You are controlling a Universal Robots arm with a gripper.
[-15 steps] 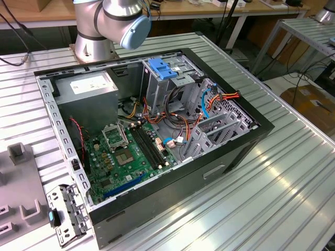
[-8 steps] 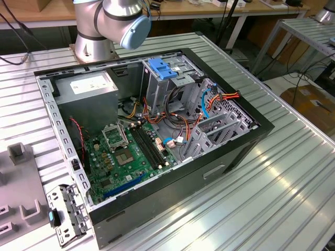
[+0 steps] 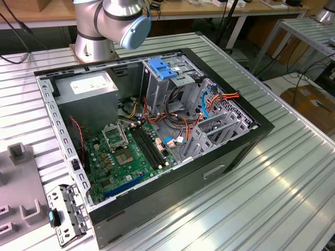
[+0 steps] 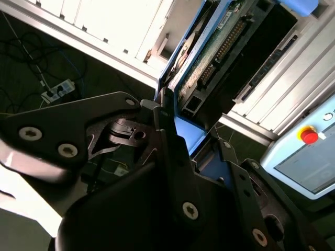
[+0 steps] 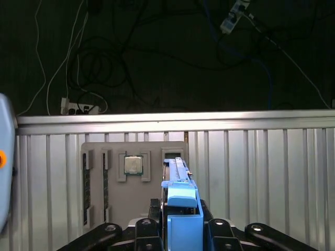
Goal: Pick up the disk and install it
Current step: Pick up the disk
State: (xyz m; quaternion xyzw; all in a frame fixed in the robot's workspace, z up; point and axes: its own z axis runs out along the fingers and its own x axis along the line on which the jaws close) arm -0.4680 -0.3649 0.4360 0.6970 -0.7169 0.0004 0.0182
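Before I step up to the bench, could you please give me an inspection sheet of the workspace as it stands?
Surface: ribbed metal table carrying an open computer case and a grey fixture tray.
Job's things: the disk with blue rails, held in the gripper, with the tray behind it in the first wrist view; the case's drive cage has a blue latch on top.
Clutter: a processor chip in the tray; a loose metal bracket beside the case.
Grippers: gripper shut on the disk.
Cables: orange, red and blue wiring inside the case; a power strip and cables on the floor.
Surroundings: control pendant with a red button; arm base on the table beside the case.
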